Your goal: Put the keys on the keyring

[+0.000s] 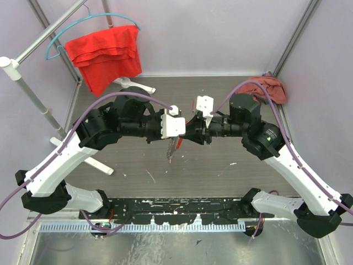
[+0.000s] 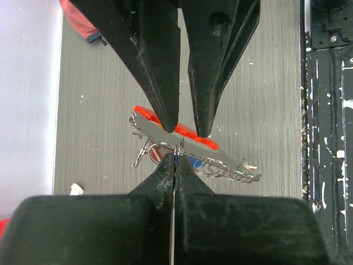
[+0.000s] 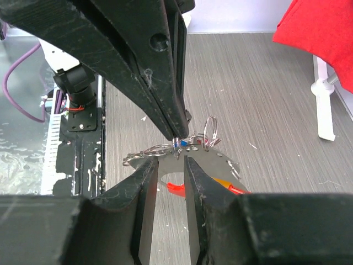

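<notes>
The keyring hangs in mid-air between both grippers over the grey table. Its long red-orange tag (image 1: 172, 148) (image 2: 182, 131) (image 3: 220, 182) points down and sideways, with the chain (image 2: 234, 169) trailing off it. My left gripper (image 1: 185, 134) (image 2: 176, 154) is shut on a thin wire loop of the keyring (image 3: 209, 130). A blue key head (image 2: 194, 162) (image 3: 183, 143) sits right by those fingertips among the wire loops. My right gripper (image 1: 193, 131) (image 3: 171, 161) faces it tip to tip, open by a narrow gap, with the tag's flat edge just past its fingertips. Other keys are too tangled to tell apart.
A red cloth (image 1: 105, 55) hangs on a teal hanger at the back left over a white stand (image 1: 135, 85) (image 3: 325, 105). Another red cloth (image 1: 270, 88) lies in the back right corner. A black rail (image 1: 176, 210) runs along the near edge.
</notes>
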Action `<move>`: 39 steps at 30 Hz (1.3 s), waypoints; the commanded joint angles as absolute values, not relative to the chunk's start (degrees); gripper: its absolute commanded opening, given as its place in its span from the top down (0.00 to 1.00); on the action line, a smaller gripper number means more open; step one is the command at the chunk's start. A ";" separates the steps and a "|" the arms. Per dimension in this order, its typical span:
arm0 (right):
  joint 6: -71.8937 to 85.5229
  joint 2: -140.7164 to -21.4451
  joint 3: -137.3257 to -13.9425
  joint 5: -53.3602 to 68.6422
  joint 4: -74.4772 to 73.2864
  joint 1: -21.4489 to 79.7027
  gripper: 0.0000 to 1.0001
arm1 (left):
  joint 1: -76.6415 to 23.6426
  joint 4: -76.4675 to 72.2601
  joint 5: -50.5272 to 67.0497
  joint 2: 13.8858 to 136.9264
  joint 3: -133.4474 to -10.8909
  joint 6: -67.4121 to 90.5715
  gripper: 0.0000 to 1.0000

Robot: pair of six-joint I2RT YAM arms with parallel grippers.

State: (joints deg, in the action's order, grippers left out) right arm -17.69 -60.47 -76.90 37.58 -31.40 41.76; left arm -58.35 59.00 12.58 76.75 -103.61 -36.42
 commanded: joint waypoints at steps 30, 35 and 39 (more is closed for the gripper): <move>-16.44 -61.86 -76.24 40.08 -24.99 41.68 0.76 | -59.06 54.88 15.64 75.23 -103.73 -36.77 1.00; -16.47 -61.89 -76.74 39.99 -24.91 41.74 0.97 | -59.11 54.77 15.83 75.20 -103.71 -36.79 1.00; -17.47 -60.97 -76.99 39.87 -24.71 41.74 0.99 | -59.13 52.49 15.49 73.46 -102.42 -36.15 0.99</move>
